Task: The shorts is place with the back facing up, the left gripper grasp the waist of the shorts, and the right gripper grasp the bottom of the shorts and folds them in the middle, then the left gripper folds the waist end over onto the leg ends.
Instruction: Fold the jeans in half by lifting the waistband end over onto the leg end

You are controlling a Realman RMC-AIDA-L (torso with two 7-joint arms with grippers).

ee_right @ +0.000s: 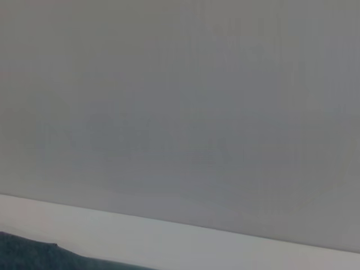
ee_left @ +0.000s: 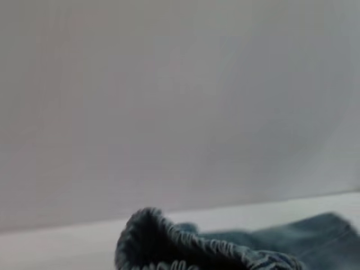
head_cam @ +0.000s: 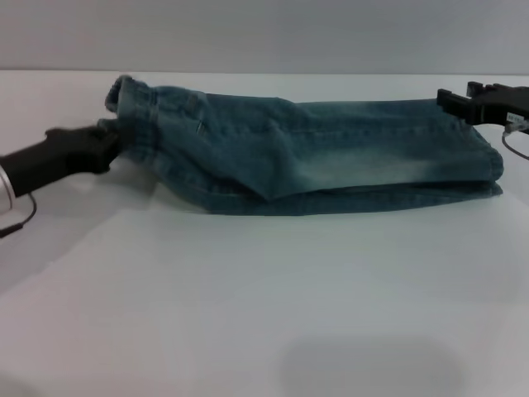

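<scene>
The blue denim shorts (head_cam: 314, 153) lie folded lengthwise on the white table (head_cam: 248, 298), waist to the left and leg ends to the right. My left gripper (head_cam: 111, 139) is shut on the waist, whose gathered band (ee_left: 169, 244) stands raised off the table. My right gripper (head_cam: 464, 98) hovers at the far corner of the leg ends, its fingers apart and holding nothing. A dark strip of the denim (ee_right: 28, 254) shows in the right wrist view.
A plain grey wall (head_cam: 264, 33) rises behind the table's far edge. A cable (head_cam: 517, 145) loops down below the right gripper, beside the leg ends.
</scene>
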